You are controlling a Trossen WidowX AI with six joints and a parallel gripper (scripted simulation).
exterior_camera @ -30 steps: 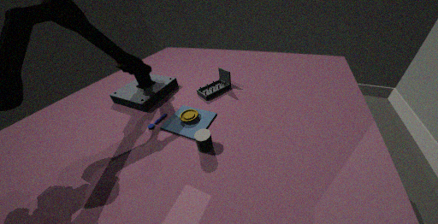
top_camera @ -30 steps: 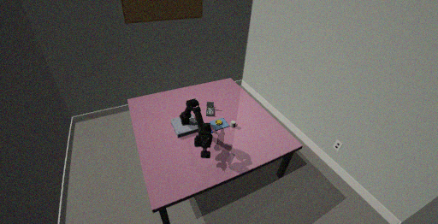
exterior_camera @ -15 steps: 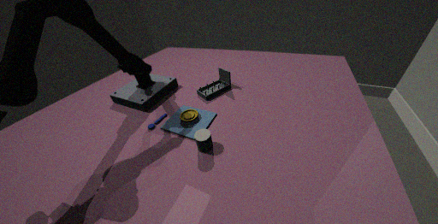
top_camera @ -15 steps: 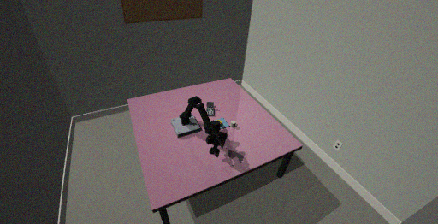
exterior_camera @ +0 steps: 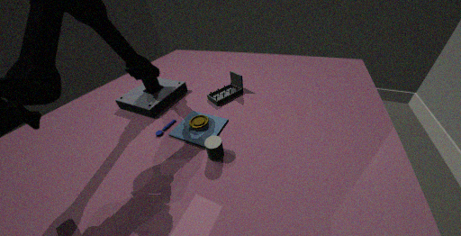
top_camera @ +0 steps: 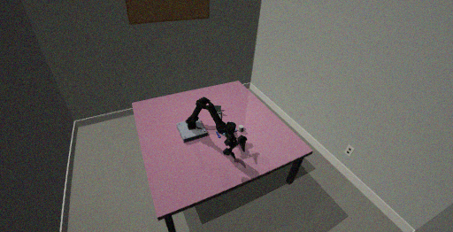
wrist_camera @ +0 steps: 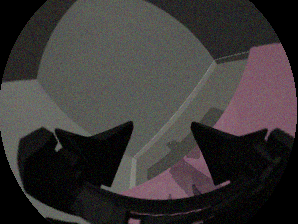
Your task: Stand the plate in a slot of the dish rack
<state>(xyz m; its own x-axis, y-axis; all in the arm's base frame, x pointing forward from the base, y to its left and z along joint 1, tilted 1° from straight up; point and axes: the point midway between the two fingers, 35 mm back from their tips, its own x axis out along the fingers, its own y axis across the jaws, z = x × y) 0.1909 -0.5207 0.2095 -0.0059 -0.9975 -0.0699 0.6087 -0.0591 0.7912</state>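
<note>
A pink table in a dim grey room carries everything I need. The plate, yellow and round, lies flat on a blue mat, so it has no long axis to line up with. The dish rack sits just beyond it, a cup just in front, a blue spoon beside the mat. My gripper hangs out past the cup toward the table's front edge, jaws wide and holding nothing, facing the wall and floor; the plate lies back toward my base. I can read no writing anywhere.
</note>
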